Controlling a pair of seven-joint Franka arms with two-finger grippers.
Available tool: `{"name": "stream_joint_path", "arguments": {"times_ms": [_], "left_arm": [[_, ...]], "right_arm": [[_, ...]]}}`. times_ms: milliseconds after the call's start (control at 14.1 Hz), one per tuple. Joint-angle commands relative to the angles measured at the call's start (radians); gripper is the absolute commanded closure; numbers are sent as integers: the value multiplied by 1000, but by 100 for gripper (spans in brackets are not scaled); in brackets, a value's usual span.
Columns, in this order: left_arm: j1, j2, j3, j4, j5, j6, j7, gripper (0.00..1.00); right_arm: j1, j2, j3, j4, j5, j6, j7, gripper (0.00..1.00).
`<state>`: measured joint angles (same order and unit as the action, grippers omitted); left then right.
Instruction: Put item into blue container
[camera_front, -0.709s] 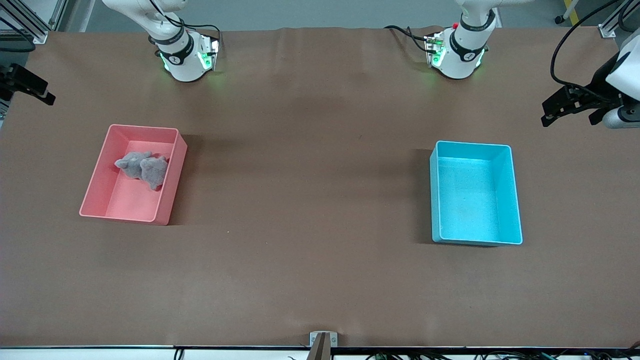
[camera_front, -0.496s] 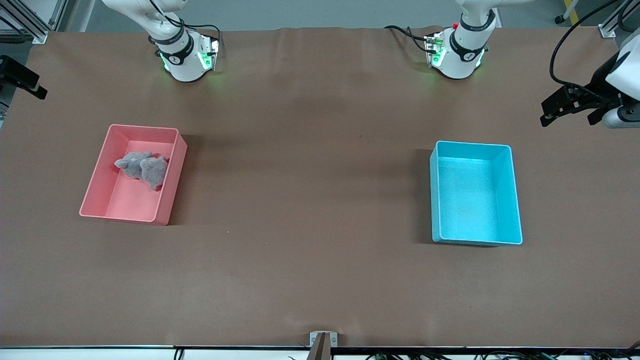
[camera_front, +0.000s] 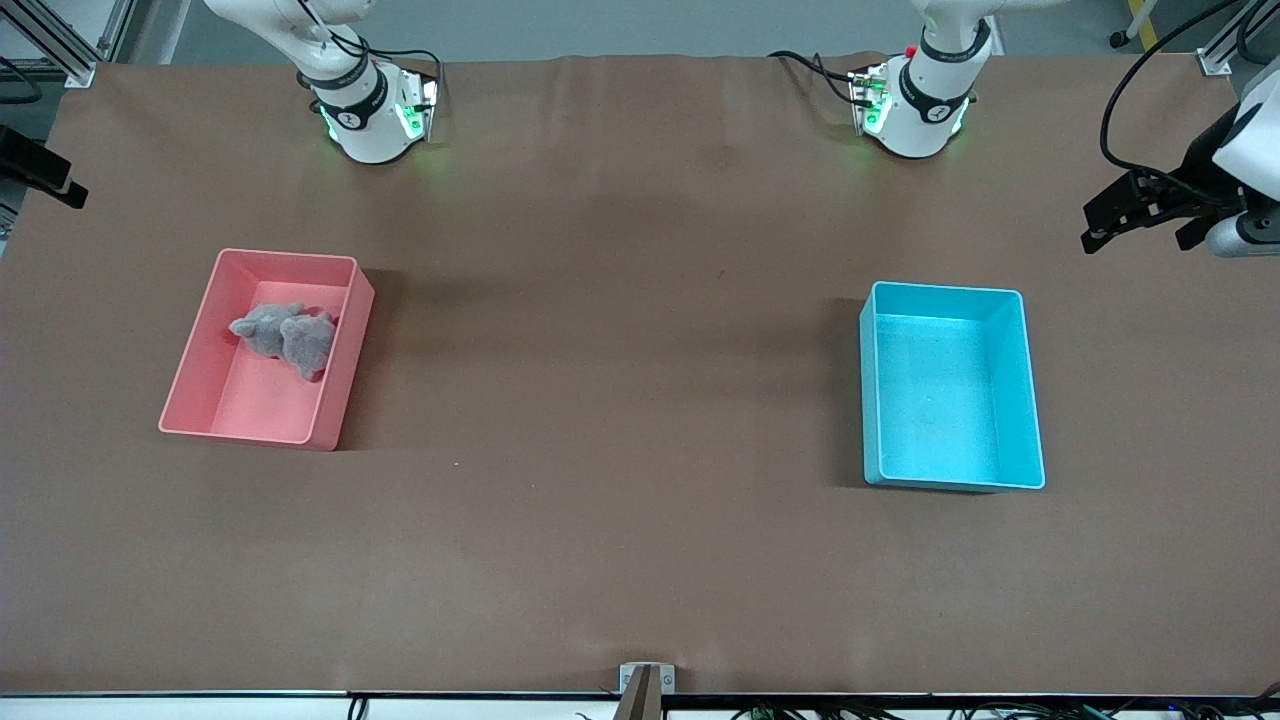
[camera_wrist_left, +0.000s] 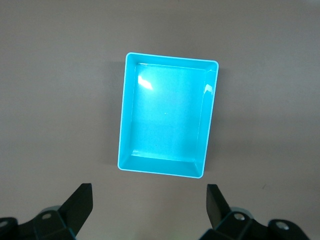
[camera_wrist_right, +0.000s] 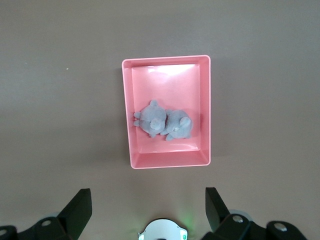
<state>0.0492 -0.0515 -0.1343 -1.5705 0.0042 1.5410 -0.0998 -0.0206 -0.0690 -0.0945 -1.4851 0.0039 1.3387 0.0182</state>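
Grey plush toy (camera_front: 283, 339) lies in the pink bin (camera_front: 340, 385) toward the right arm's end, well apart from the empty blue container (camera_front: 948, 484). Both grippers hang high with fingers spread, the right gripper (camera_wrist_right: 145, 206) above the toy, ready to descend, and the left gripper (camera_wrist_left: 149, 202) over the container. Since earlier, only the right gripper has shifted.

A wide bench (camera_front: 620, 330) with a plain brown matte covering fills nearly the whole frame. Directly on it, at mid-height in the frame, stand two rectangular plastic bins of like shape, well apart. The pink bin (camera_front: 340, 375), toward the right arm's end of the bench, sits slightly askew to the bench edges. The blue container (camera_front: 872, 400), toward the left arm's end, sits nearly square to them. Along the top of the frame, the two white robot bases (camera_front: 370, 125) are mounted on the bench.
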Motion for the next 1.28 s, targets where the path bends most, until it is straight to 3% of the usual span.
{"name": "stream_joint_path", "arguments": {"times_ms": [0, 213, 1205], "left_arm": [[1, 10, -4, 23, 14, -2, 9, 0], [-3, 10, -8, 14, 14, -13, 9, 0], [-11, 15, -13, 10, 34, -24, 9, 0]], "right_arm": [[-12, -2, 12, -3, 21, -3, -1, 0], [-15, -35, 10, -63, 22, 27, -1, 0], [-16, -57, 4, -54, 21, 14, -67, 0]]}}
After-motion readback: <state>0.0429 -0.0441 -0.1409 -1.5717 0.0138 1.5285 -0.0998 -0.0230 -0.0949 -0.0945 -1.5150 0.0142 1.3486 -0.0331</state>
